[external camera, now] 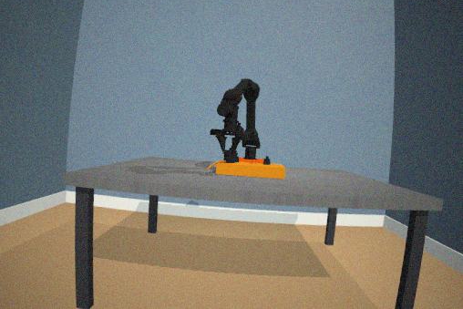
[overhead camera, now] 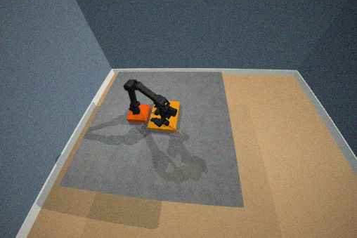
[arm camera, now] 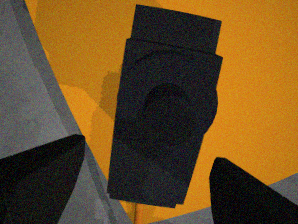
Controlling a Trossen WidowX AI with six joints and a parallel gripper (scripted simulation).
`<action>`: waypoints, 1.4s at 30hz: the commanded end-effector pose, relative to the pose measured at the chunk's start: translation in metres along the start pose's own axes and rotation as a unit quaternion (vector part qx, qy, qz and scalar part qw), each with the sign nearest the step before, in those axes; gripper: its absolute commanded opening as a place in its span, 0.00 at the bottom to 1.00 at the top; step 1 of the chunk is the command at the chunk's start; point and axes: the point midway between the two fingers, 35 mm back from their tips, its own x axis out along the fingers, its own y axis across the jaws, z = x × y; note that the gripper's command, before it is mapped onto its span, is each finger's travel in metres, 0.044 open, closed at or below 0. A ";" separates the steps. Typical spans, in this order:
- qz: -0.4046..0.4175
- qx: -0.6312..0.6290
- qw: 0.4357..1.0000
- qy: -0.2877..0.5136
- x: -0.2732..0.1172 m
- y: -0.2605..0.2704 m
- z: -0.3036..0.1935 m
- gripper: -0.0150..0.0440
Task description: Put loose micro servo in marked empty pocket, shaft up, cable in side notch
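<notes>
The loose micro servo (arm camera: pixel 162 75) (external camera: pixel 231 159) is a black block with a round raised part facing the wrist camera. It stands on the yellow-orange deck (overhead camera: pixel 174 104) (external camera: pixel 257 171) (arm camera: pixel 260 90) near one edge. Its orange cable (overhead camera: pixel 177 130) (external camera: pixel 212 166) (arm camera: pixel 136 214) runs out over that edge. My gripper (overhead camera: pixel 161 121) (external camera: pixel 231 154) (arm camera: pixel 149 147) points down over the servo, partly open, one finger on each side. In the wrist view a gap shows between each fingertip and the servo. The marked pocket cannot be made out; the arm covers much of the deck.
An orange block (overhead camera: pixel 140 116) under the arm's base stands beside the deck. A small dark part (external camera: pixel 267 160) sticks up from the deck in the exterior view. Both blocks stand on the grey table top (overhead camera: pixel 204 128) (external camera: pixel 319 189).
</notes>
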 end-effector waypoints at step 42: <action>-0.004 0.002 1.000 -0.002 -0.030 -0.031 0.035 0.25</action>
